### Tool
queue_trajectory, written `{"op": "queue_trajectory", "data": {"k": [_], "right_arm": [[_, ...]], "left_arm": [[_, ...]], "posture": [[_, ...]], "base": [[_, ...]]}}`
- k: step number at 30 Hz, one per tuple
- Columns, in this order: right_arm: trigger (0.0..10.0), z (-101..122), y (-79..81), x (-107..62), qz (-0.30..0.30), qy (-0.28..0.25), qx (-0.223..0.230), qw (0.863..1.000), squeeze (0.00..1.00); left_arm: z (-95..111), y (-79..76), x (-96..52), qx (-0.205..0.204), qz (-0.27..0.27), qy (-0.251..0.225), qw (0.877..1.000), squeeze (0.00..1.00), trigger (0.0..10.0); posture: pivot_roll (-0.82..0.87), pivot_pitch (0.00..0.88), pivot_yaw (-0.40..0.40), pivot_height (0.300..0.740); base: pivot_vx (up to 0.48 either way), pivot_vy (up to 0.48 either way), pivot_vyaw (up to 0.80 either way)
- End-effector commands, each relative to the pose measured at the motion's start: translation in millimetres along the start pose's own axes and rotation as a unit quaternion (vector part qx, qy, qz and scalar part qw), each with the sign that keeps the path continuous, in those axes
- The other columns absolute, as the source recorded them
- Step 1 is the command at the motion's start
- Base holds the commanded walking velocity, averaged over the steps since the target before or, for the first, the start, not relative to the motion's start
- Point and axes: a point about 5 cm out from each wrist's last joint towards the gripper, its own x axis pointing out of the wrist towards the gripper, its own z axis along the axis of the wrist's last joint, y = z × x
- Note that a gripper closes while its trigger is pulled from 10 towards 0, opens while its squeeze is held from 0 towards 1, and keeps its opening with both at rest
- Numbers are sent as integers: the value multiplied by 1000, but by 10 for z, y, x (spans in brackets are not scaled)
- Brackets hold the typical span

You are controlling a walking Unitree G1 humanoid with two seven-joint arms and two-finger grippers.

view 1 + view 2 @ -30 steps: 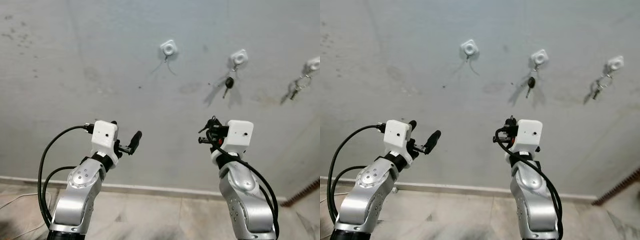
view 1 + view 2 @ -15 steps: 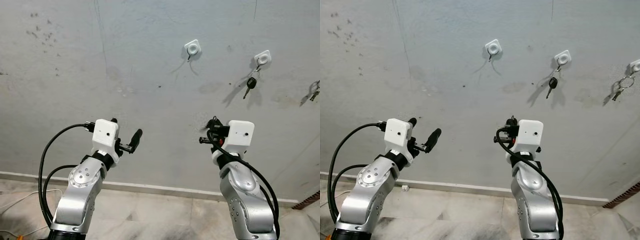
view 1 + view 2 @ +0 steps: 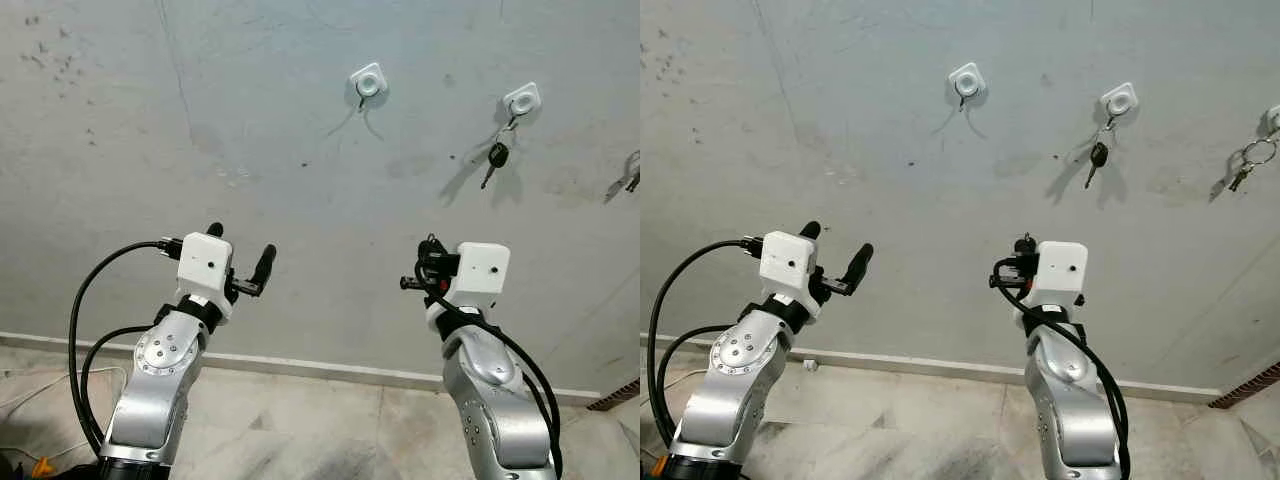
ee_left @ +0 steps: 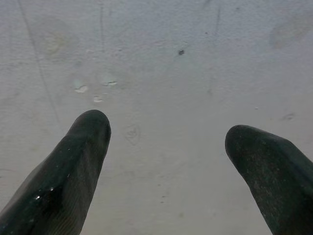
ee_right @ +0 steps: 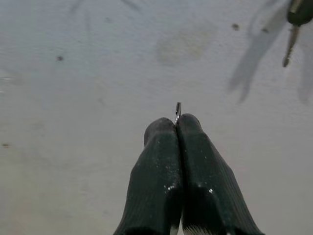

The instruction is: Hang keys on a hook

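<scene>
Right gripper (image 5: 176, 125) pinched tight, fingers pressed together on a thin metal sliver poking out between the tips; probably the ring or blade edge of the keys (image 5: 177, 111), too small to say which part; rest of the bunch hidden by the fingers. In the left eye view the same gripper (image 3: 412, 282) is raised in front of the grey wall (image 3: 200, 110), well below the hooks, something dark and a bit of red bunched at its front.

Handling guess: keys light, rigid metal, slick; will swing and rotate on the ring if held by one blade; best held on the ring edge or key head so the ring opening stays free to slip over the hook; pinch is on a very thin edge, so slipping is a risk.

Target likely the empty hook (image 3: 367, 80), white square mount, up and slightly left of the right gripper, well apart; the next hook (image 3: 523, 99) already carries a black-headed key (image 3: 495, 157); a third set (image 3: 1245, 166) hangs at the far right.

Left gripper (image 4: 166, 142) spread wide, nothing between its fingers (image 4: 80, 147), facing bare wall; in the left eye view it (image 3: 250, 278) is held up on the left, not involved.
</scene>
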Motion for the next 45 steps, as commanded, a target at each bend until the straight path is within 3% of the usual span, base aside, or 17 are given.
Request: {"op": "queue_trajectory", "data": {"k": [1,10,22,45], "right_arm": [[10000,113,26,-65,23,-22,6,999,0],[10000,206,-24,-421,57,-16,-21,998,0],[10000,235,-93,-669,70,10,-44,997,0],[10000,146,-71,-725,77,32,-41,996,0]], "left_arm": [[46,26,-35,16,10,-13,1000,0,10000],[-74,145,-318,26,8,18,999,0,10000],[-55,121,-365,5,-21,19,1000,0,10000],[-38,99,-386,-10,-41,23,999,0,10000]], "posture": [[115,0,-50,740],[105,0,-53,740],[101,0,-49,740],[115,0,-37,740]], "base": [[0,0,0],[0,0,0],[0,0,0],[381,0,0]]}}
